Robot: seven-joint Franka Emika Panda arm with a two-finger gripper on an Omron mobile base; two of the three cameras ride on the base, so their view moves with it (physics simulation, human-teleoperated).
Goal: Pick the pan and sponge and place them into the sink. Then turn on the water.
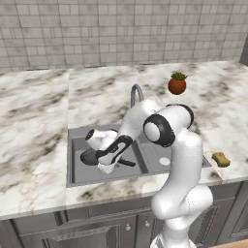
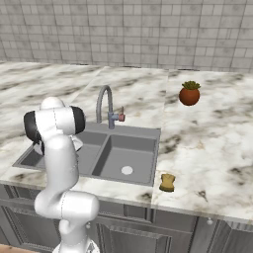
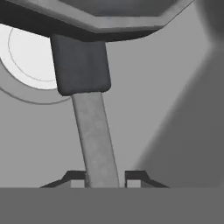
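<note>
Gripper (image 3: 105, 178) clamped on pan (image 1: 90, 157) handle, centre frame, low over sink (image 1: 76, 175) basin for release.

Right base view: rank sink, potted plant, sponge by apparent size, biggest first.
1. sink, by far the widest.
2. potted plant.
3. sponge, a bit smaller than the plant though it sits nearer the camera, so the gap is likely real.

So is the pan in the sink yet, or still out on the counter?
In. The pan sits low inside the left basin of the sink, and the gripper has its fingers on either side of the handle.
</note>
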